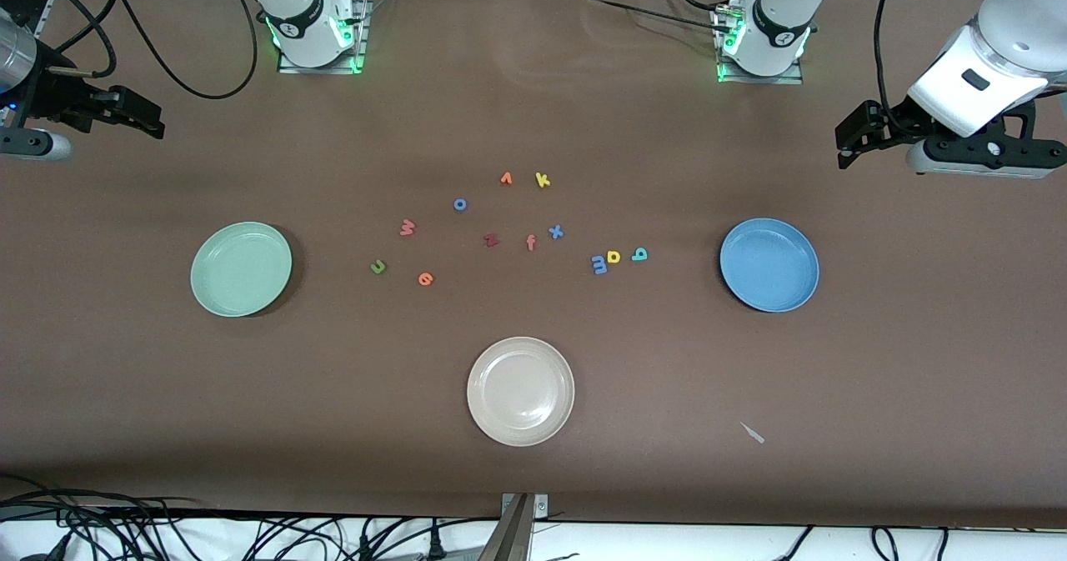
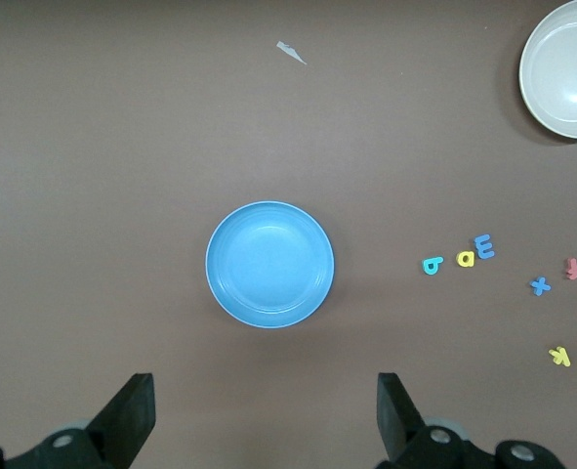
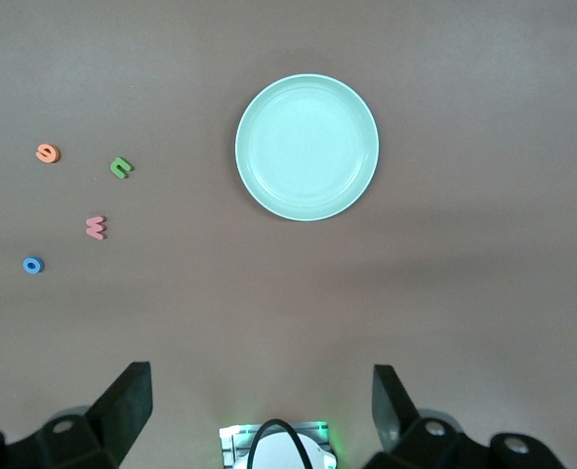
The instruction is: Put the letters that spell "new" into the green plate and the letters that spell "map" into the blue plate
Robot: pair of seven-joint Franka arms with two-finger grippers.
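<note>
The green plate (image 1: 241, 268) (image 3: 307, 147) lies empty toward the right arm's end. Beside it on the table are the olive n (image 1: 378, 267) (image 3: 121, 167), the orange e (image 1: 425, 278) (image 3: 47, 153) and the red w (image 1: 407, 227) (image 3: 96, 227). The blue plate (image 1: 768, 264) (image 2: 269, 264) lies empty toward the left arm's end. The blue m (image 1: 599, 264) (image 2: 483, 246), yellow a (image 1: 613, 256) (image 2: 465, 258) and teal p (image 1: 639, 253) (image 2: 432, 264) cluster beside it. My left gripper (image 1: 846, 146) (image 2: 266, 391) hangs open high over the table by the blue plate. My right gripper (image 1: 154, 121) (image 3: 262, 386) hangs open high by the green plate.
A beige-white plate (image 1: 520, 390) lies nearest the front camera. Loose letters sit mid-table: dark red z (image 1: 491, 240), salmon f (image 1: 530, 242), blue x (image 1: 555, 232), blue o (image 1: 459, 204), yellow k (image 1: 543, 180) and an orange one (image 1: 506, 178). A white scrap (image 1: 753, 433) lies near the front edge.
</note>
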